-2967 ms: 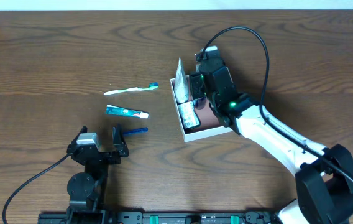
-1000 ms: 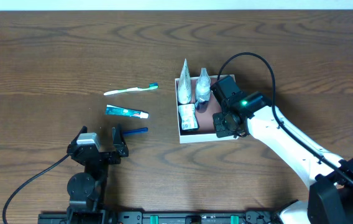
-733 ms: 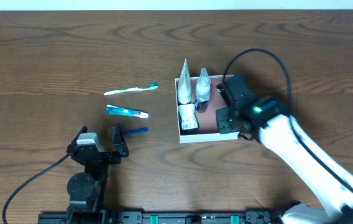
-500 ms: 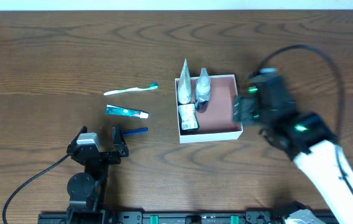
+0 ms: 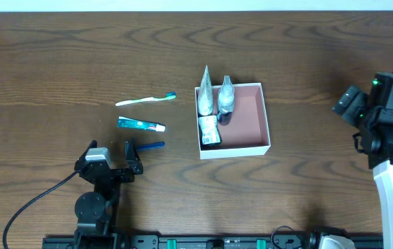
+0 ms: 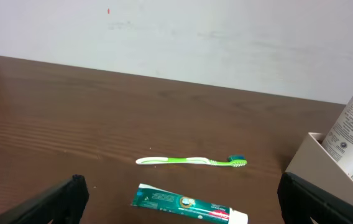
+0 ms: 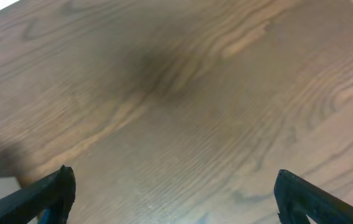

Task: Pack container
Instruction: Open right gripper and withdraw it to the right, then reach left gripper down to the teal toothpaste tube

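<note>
One corner of container (image 6: 316, 158) visible | right end effector (image 7: 173, 182) fingertips cropped

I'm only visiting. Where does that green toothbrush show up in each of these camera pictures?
Overhead: the green toothbrush lies left of centre, to the left of the container.
Left wrist: it lies mid-picture, bristles pointing right.
Right wrist: not in it; wooden tabletop and a corner of the container show.
Shared landmark: the toothpaste tube, just below the toothbrush in both pictures.
</note>
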Tool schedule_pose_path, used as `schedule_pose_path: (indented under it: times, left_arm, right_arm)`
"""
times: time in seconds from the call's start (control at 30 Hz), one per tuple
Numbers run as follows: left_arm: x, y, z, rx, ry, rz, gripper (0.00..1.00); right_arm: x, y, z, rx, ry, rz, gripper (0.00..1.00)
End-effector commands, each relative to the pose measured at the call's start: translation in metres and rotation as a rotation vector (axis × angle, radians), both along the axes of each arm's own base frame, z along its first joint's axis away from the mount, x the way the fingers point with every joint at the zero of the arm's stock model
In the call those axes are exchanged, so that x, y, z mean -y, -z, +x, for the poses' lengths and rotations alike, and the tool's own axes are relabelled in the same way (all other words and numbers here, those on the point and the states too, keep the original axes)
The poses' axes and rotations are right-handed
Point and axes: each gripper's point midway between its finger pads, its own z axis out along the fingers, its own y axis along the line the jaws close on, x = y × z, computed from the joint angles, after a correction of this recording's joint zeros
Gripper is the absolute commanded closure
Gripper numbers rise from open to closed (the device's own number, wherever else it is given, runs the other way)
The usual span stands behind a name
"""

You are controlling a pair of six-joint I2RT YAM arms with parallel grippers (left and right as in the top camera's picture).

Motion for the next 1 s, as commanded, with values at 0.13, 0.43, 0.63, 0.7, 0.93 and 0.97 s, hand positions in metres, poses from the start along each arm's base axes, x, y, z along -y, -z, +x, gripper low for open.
schedule_pose_path:
  times: [0.13,0.43,0.63,0.7,0.93,0.97]
  left_arm:
    - [-0.003,0.017,-0.001,-0.047,-0.014,0.020,0.02]
    - [0.020,0.044,-0.009,-0.322,0.084,-0.141,0.02]
    - [0.024,0.042,0.009,-0.624,0.069,-0.158,0.02]
    - [0.030,0.038,0.023,-0.726,0.088,-0.161,0.02]
    - [0.056,0.052,0.062,-1.022,0.198,-0.207,0.02]
    - [0.058,0.057,0.065,-1.040,0.208,-0.217,0.02]
  right_arm:
    - [0.007,0.001,-0.002,-0.006,0.025,-0.009,0.01]
    - [0.007,0.001,-0.002,-0.006,0.025,-0.009,0.01]
    - [0.007,0.001,-0.002,-0.006,0.025,-0.009,0.01]
    - [0.007,0.001,-0.002,-0.006,0.025,-0.009,0.01]
    - [0.007,0.001,-0.002,-0.006,0.025,-0.009,0.01]
    - [0.007,0.001,-0.002,-0.006,0.025,-0.009,0.01]
